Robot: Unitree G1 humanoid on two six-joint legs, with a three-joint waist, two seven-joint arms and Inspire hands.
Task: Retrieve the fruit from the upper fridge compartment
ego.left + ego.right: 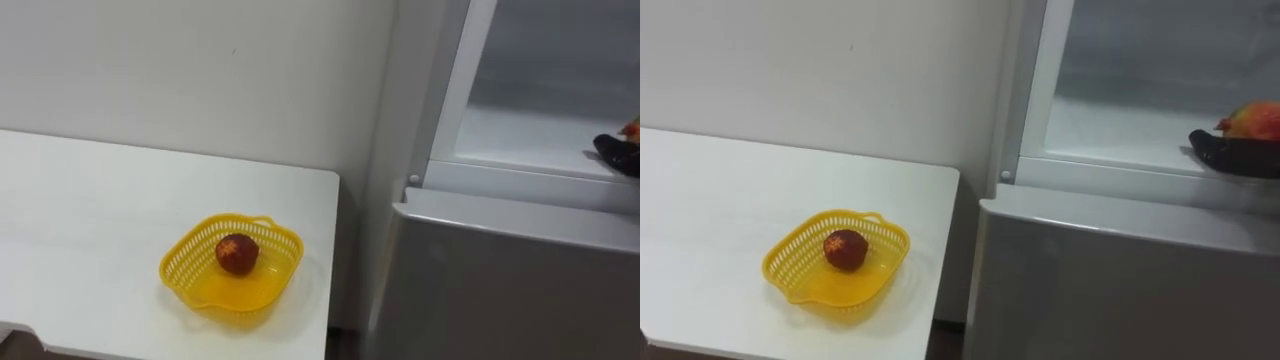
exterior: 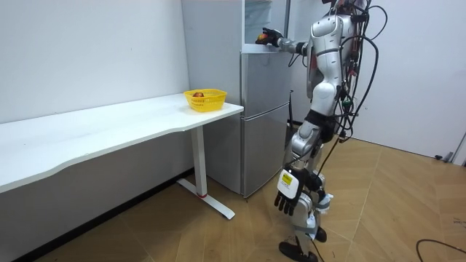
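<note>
Left hand: we see the left hand [image 2: 289,198] hanging low beside the robot's leg, fingers relaxed and empty.
Worktop: a white worktop [image 1: 90,210] beside the fridge carries a yellow basket [image 1: 178,262] near its fridge-side end.
Basket contents: one dark red fruit [image 1: 237,254] lies alone in the middle.
Upper fridge: the upper compartment [image 1: 1120,130] stands open above the closed lower door [image 1: 1120,280].
Right hand: the right hand [image 1: 1230,152] reaches in over the compartment's sill, fingers curled round an orange-red fruit [image 1: 1258,118].
Task's thing: that fruit sits in the right hand at the compartment's mouth, well apart from the basket.
Progress: we judge the grasp made. Drawing the fruit out remains, and probably carrying it to the basket, where one fruit already lies.
</note>
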